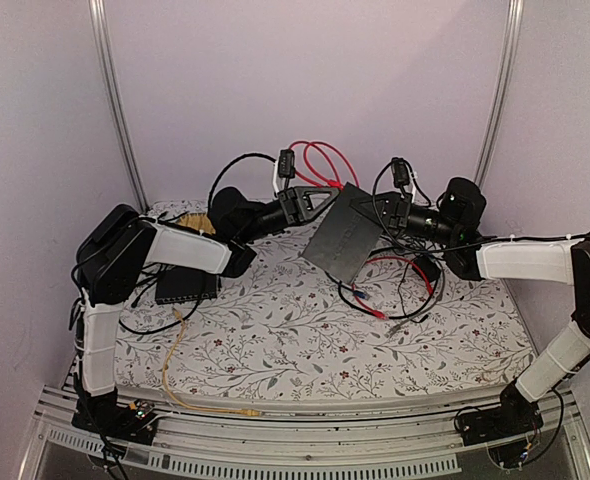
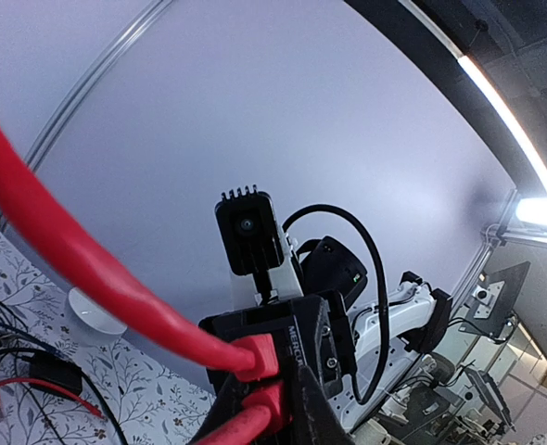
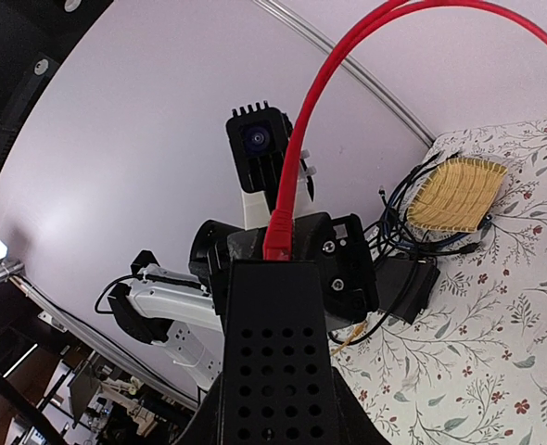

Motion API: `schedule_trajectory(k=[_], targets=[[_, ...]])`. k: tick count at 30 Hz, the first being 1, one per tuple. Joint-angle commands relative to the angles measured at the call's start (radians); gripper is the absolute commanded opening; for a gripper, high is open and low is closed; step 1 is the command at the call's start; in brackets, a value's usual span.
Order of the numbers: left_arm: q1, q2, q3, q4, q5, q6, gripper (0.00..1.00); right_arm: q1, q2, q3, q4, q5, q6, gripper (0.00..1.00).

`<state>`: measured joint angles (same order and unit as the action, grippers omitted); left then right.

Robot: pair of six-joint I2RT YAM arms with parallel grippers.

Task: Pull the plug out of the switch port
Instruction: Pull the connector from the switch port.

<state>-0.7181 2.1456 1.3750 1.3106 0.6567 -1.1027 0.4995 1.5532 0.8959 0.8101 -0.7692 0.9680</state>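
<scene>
Switch port [image 3: 279, 259] sits in the thin edge of the black switch [image 1: 345, 240], which I see raised above the flower-patterned tabletop [image 1: 275, 330] and tilted between the two arms, toward the back of the scene. A red plug [image 3: 279, 236] is seated in that port, and its red cable [image 1: 315, 160] loops up behind it against the back wall. My left tool [image 1: 327, 198] reaches in from the left and is closed narrowly on the plug, with a finger against either side of it in the left wrist view. My right tool [image 1: 383, 212] clamps the switch from the opposite side. Beneath them, loose black and red leads [image 1: 400, 290] lie on the tabletop. Well to the left rests a dark grey box [image 1: 187, 286] with a yellow cable [image 1: 175, 350], and a woven mat [image 1: 197, 221] lies just beyond it.
</scene>
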Motion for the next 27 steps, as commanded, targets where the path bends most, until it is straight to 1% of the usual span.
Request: schedule_trajectory(k=[1,7,11,20,23,27], targets=[[-0.013,0.016,0.010,0.034,-0.003,-0.016,0.14,0.009,-0.012,0.020,0.093,0.013,-0.001,0.01],[-0.018,0.018,-0.014,0.099,-0.033,-0.069,0.08,0.010,-0.014,0.021,0.078,0.016,-0.013,0.01],[-0.022,0.019,-0.026,0.129,-0.049,-0.103,0.00,0.011,-0.017,0.020,0.064,0.019,-0.023,0.01],[-0.036,0.010,-0.029,0.132,-0.071,-0.118,0.00,0.010,-0.031,0.020,0.046,0.019,-0.038,0.01],[-0.037,0.000,-0.032,0.111,-0.071,-0.100,0.00,0.010,-0.037,0.019,0.038,0.021,-0.044,0.01],[-0.038,-0.028,-0.043,0.053,-0.071,-0.035,0.00,0.010,-0.050,0.022,0.015,0.022,-0.057,0.01]])
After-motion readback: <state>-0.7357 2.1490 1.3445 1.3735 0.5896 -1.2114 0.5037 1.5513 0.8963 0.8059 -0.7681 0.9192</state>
